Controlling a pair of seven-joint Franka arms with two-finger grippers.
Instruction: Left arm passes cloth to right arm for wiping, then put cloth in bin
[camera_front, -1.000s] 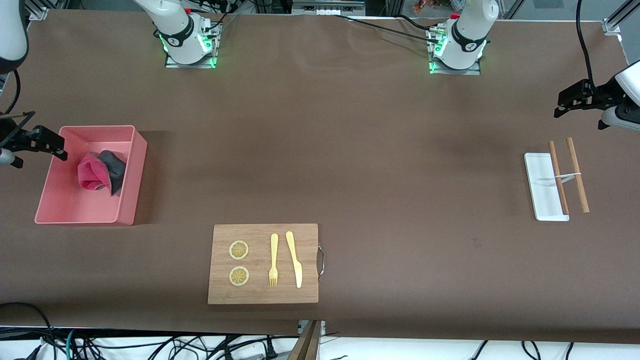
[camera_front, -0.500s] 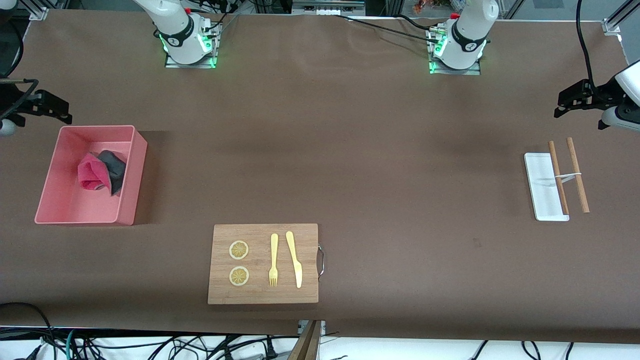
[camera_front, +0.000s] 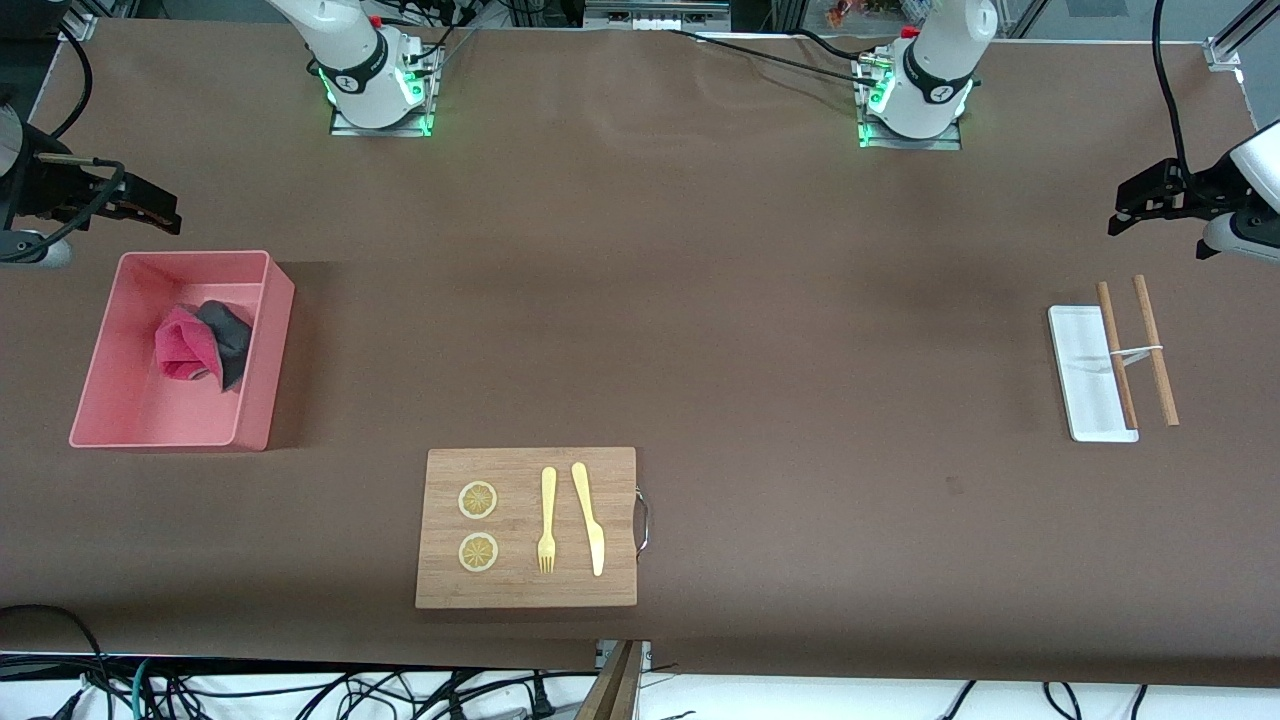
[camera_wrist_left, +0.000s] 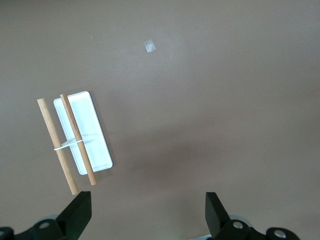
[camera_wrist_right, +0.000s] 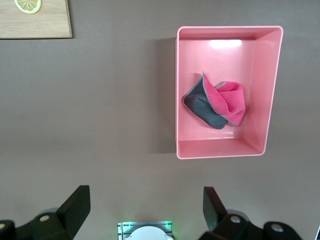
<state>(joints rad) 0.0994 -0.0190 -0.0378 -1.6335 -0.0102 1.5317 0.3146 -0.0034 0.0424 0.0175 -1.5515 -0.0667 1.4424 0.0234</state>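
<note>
Cloth (camera_front: 203, 344) sits crumpled in the bin (camera_front: 262, 345) mid-left, right gripper (camera_front: 140, 208) has pulled up and away, left gripper (camera_front: 1135, 205) waits upper right, both spread empty, so job looks done.

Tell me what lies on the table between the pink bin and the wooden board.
Nothing: between the bin and the wooden board, the front view shows only bare brown table.
</note>
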